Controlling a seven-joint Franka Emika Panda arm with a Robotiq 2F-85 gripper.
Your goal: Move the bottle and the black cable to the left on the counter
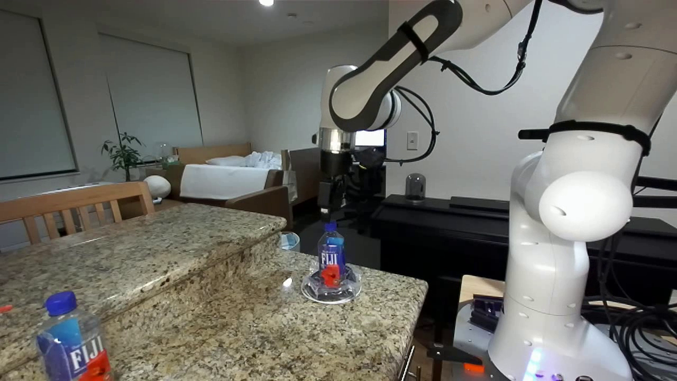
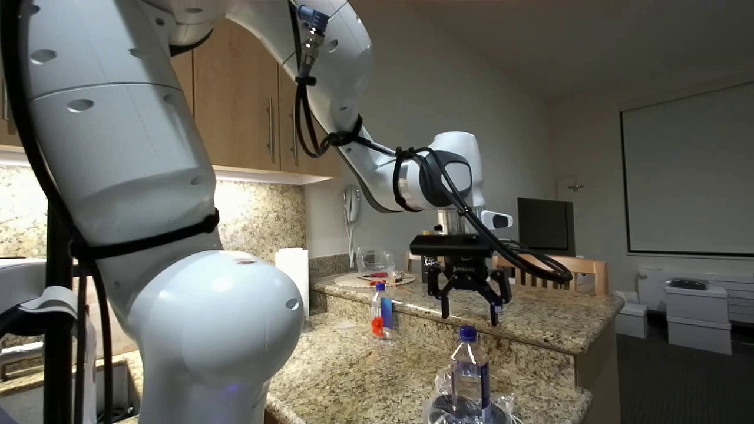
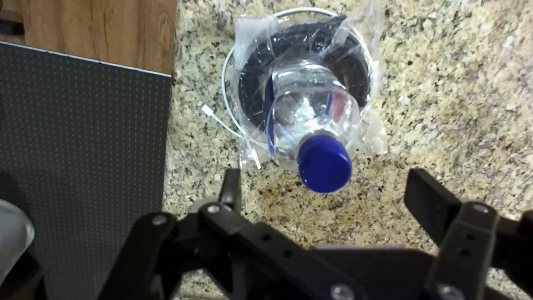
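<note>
Presumably black cable [image 3: 302, 39] under bottle [image 3: 312, 112], white cord [image 3: 224, 81] around

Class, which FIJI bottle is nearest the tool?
The bottle with the black cable at its foot, its cap just below the tool; the other bottle stands farther along the counter.

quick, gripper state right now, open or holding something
Black two-fingered gripper: open, holding nothing, its fingertips spread just above the upright, blue-capped, clear plastic bottle.
</note>
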